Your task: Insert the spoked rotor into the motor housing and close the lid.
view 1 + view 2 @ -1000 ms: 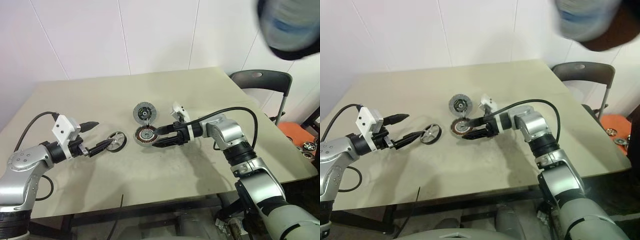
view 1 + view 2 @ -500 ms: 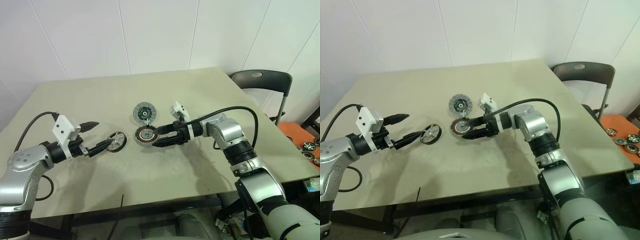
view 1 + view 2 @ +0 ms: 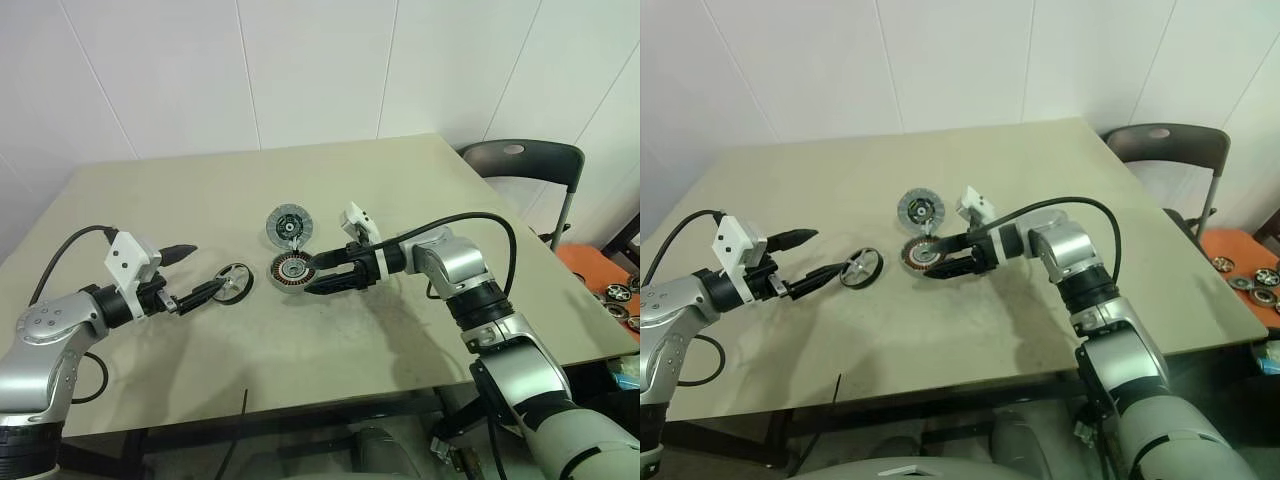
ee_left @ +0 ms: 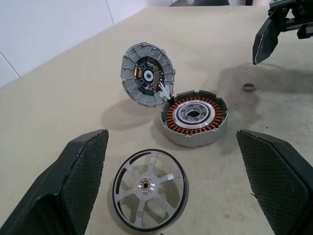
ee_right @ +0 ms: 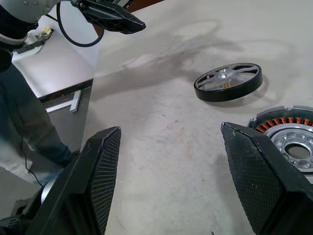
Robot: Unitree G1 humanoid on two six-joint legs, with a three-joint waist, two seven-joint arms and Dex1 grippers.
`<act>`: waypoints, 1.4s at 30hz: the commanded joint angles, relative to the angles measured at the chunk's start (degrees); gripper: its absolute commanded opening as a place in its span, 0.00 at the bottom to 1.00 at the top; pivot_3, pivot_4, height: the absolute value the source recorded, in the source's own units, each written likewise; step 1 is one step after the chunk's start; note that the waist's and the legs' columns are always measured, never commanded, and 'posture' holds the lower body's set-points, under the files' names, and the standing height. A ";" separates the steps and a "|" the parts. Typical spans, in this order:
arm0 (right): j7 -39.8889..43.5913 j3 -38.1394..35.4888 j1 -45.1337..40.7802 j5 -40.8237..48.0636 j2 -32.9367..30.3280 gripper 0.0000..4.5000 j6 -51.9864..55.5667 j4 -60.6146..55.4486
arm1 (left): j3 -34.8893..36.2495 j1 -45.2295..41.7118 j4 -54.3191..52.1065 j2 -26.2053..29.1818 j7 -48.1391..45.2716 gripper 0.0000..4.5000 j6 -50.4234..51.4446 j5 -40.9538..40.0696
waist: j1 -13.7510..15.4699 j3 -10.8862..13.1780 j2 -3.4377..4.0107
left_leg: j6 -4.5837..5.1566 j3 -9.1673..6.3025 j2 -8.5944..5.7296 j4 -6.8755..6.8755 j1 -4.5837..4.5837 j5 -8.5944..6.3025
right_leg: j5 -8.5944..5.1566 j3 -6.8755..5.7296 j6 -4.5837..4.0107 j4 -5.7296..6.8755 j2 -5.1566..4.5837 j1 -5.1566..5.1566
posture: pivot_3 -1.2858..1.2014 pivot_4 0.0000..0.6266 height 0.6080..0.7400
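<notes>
On the table (image 3: 420, 200) the three parts sit close together. The rotor (image 4: 149, 188) sits tilted by itself, a thin black ring with pale spokes running in to a small hub, just to the left of the housing (image 4: 194, 117). The housing sits upright and open, its copper windings showing around a pale hollow centre. The lid (image 4: 148, 73) stands tilted up at the housing's far edge, touching it there, inner face showing.

The left gripper (image 3: 197, 273) hovers low beside the rotor with its fingers spread wide and nothing between them; the ring lies in the gap ahead of them. The right gripper (image 3: 318, 275) rests just beside the housing on its other side, also spread apart and empty.

The rotor looks light, stiff and smooth, so I'd guess it could skate on the table if nudged sideways. Its rim is thin and tilted with one side off the surface, which makes it easier to get under; pinching across the rim, or one finger through a gap between spokes, seems the safest hold. The housing looks heavier and steadier. A small loose ring (image 4: 248, 86) lies near it.
</notes>
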 commanded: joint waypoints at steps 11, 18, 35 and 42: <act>0.12 -0.55 -1.21 0.60 -0.21 0.76 0.22 -1.59 | 0.50 -0.19 -1.24 0.13 0.10 0.99 -0.92 -0.29 | 0.01 0.00 0.00 | 0.00 0.00 0.00 0.00 0.00 0.00 | 0.00 0.00 0.00 0.00 0.00 0.00 | 0.52 0.00 1.00; -0.03 -0.63 -1.28 0.55 -0.25 0.76 0.31 -1.42 | 0.30 -0.35 -1.00 -0.01 0.05 0.99 -1.00 -0.23 | 0.01 0.00 0.00 | 0.00 0.00 0.00 0.00 0.00 0.00 | 0.00 0.00 0.00 0.00 0.00 0.00 | 0.52 0.00 1.00; 0.45 -0.44 -0.89 0.39 -0.69 0.76 0.17 -1.61 | 0.39 -0.67 -0.89 0.27 -0.21 0.99 -0.85 -0.32 | 0.02 0.00 0.00 | 0.00 0.00 0.00 0.00 0.00 0.00 | 0.01 0.00 0.02 0.00 0.00 0.00 | 0.52 0.00 1.00; -0.77 0.13 -0.77 -1.69 -0.97 0.76 -2.95 1.18 | -1.23 -1.99 -0.41 -0.63 0.20 0.99 -0.97 0.16 | 0.02 -0.01 -0.01 | 0.00 0.00 0.00 0.00 0.00 0.00 | 0.01 0.00 0.02 0.00 0.00 0.00 | 0.52 0.00 1.00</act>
